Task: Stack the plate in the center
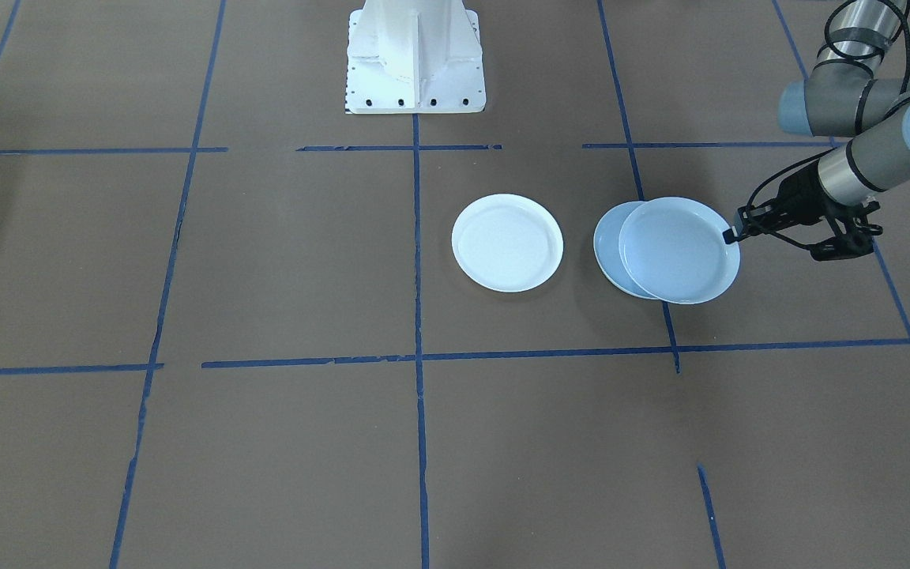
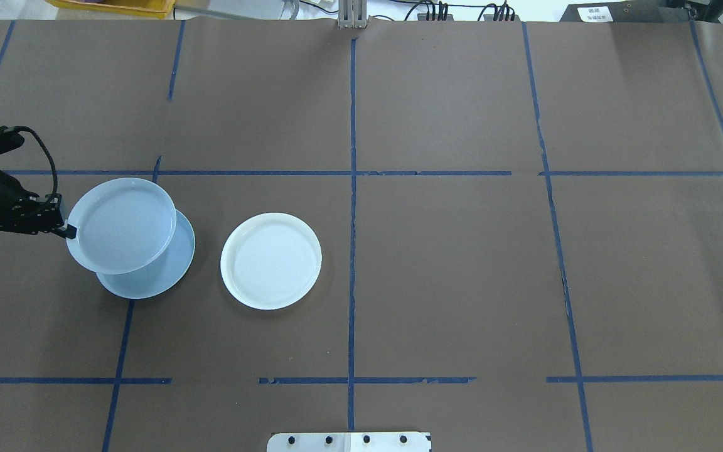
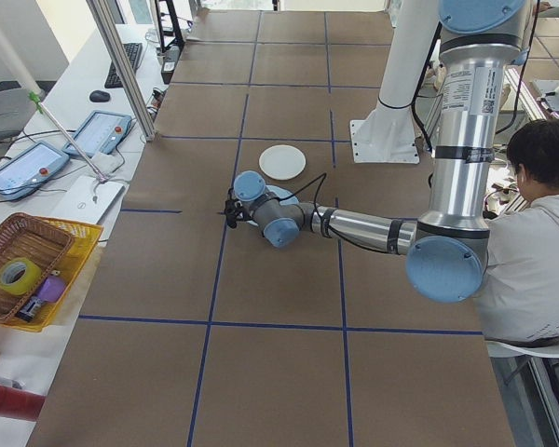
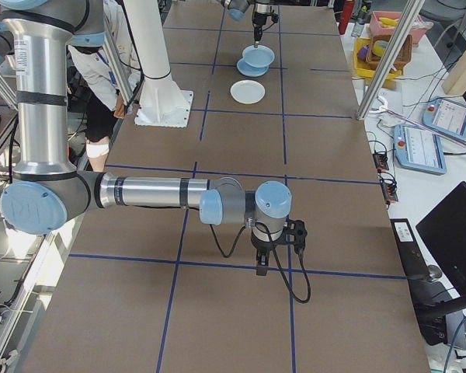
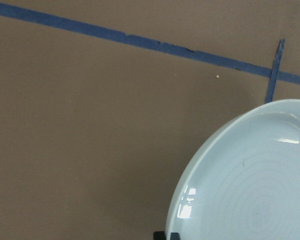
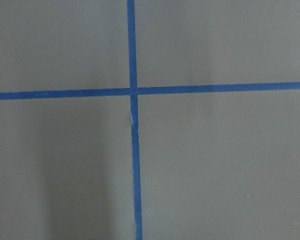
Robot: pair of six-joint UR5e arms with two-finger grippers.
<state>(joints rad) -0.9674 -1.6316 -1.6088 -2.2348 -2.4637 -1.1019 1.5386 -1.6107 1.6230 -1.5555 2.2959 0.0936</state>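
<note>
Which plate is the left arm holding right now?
On the brown table, find the left gripper at the overhead view's left edge. Its fingers pinch the rim of the held plate, raised over a plain blue-grey plate; faint concentric rings mark it, unlike the white plate alongside.

Brown paper-covered surface marked into big rectangles by blue tape lines; some tape runs broken or gapped. White robot base bolted at the robot-side edge, mid-width. Two plates lie directly on the surface, both on the robot's left half: a white plate near the centre tape line, and a pale blue-grey plate just beside it further left, apart from it, sitting across a tape line. That blue-grey plate is partly covered by another plate above it, so only its crescent shows. Rest of the surface shows only paper and tape.
</note>
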